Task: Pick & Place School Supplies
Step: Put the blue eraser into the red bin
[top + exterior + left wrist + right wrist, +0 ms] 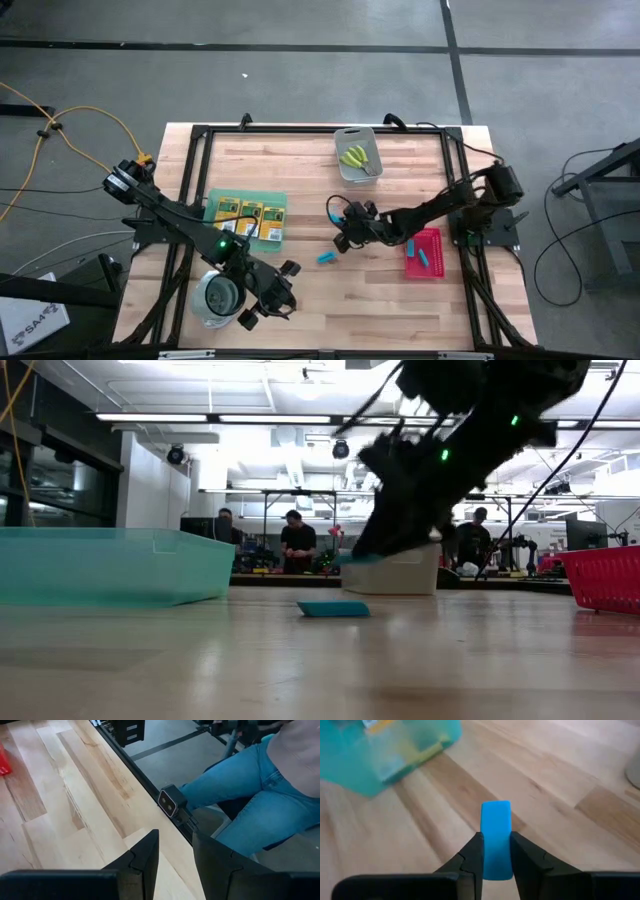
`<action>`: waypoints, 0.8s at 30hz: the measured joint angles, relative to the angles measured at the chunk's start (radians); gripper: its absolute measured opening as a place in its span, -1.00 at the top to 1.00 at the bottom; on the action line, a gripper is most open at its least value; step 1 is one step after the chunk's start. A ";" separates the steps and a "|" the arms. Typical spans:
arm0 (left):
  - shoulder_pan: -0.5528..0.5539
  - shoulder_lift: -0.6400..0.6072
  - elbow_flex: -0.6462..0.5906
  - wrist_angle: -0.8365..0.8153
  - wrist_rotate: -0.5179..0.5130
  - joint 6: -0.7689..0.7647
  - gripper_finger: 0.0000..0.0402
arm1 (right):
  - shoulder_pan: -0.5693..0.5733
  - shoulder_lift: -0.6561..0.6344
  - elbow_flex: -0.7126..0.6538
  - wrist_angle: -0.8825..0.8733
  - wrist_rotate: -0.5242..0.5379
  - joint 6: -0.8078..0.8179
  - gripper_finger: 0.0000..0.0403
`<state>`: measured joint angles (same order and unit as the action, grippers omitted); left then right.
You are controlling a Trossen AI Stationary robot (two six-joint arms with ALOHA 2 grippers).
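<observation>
Presently I see the right end effector [495, 852] clamped on a light-blue block [496, 837] above mid-desk [300, 300]; a second block [325, 258] lies just beside it; left end effector [175, 865] apart, idle

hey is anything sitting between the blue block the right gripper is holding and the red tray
Nothing visible. The right gripper is shut on a blue block mid-table; the red tray lies to its right, with bare wood between. Another blue block lies on the opposite side.
</observation>
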<state>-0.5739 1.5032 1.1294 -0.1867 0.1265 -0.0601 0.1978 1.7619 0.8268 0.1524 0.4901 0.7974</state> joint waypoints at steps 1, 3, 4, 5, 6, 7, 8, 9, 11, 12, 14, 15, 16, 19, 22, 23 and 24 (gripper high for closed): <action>0.000 0.000 0.000 0.000 0.000 0.000 0.43 | 0.008 -0.019 0.000 -0.020 0.001 0.013 0.65; 0.000 0.000 0.000 0.001 0.000 0.000 0.43 | 0.026 -0.056 0.002 -0.087 0.001 0.042 0.65; 0.000 0.000 0.000 0.001 0.000 0.001 0.43 | 0.038 -0.079 0.001 -0.136 0.001 0.056 0.65; 0.000 0.000 0.000 0.002 0.000 0.003 0.43 | 0.049 -0.102 0.000 -0.181 0.001 0.070 0.65; 0.000 0.000 0.000 0.003 0.000 0.006 0.43 | 0.058 -0.123 0.000 -0.209 0.002 0.086 0.65; 0.000 0.000 0.000 0.003 0.000 0.006 0.43 | 0.069 -0.145 0.001 -0.235 0.004 0.104 0.65; 0.000 0.000 0.000 0.003 0.000 0.006 0.43 | 0.082 -0.171 0.002 -0.276 0.006 0.120 0.65; 0.000 0.000 0.000 0.003 0.000 0.007 0.43 | 0.095 -0.197 0.001 -0.324 0.008 0.136 0.65; 0.000 0.000 0.000 0.004 0.000 0.006 0.43 | 0.121 -0.238 0.001 -0.382 0.008 0.170 0.65; 0.000 0.000 0.000 0.004 0.000 0.007 0.43 | 0.136 -0.260 0.001 -0.417 0.007 0.188 0.65; 0.000 0.000 0.000 0.004 0.000 0.007 0.43 | 0.167 -0.309 0.000 -0.496 0.006 0.224 0.65; 0.000 0.000 0.000 0.004 0.000 0.007 0.43 | 0.182 -0.333 0.000 -0.521 0.006 0.240 0.65; 0.000 0.000 0.000 0.004 0.000 0.007 0.43 | 0.200 -0.356 0.001 -0.554 0.004 0.264 0.65; 0.000 0.000 0.000 0.006 0.000 0.007 0.43 | 0.254 -0.428 0.001 -0.680 0.004 0.341 0.65; 0.000 0.000 0.000 0.007 0.000 0.007 0.43 | 0.315 -0.494 0.001 -0.819 0.002 0.463 0.65; 0.000 0.000 0.000 0.007 0.000 0.007 0.43 | 0.336 -0.511 0.001 -0.868 0.002 0.508 0.65; 0.000 0.000 0.000 0.007 0.000 0.007 0.43 | 0.358 -0.527 0.001 -0.910 0.000 0.552 0.65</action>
<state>-0.5735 1.5032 1.1294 -0.1795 0.1265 -0.0531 0.5560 1.2352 0.8280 -0.7576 0.4904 1.3497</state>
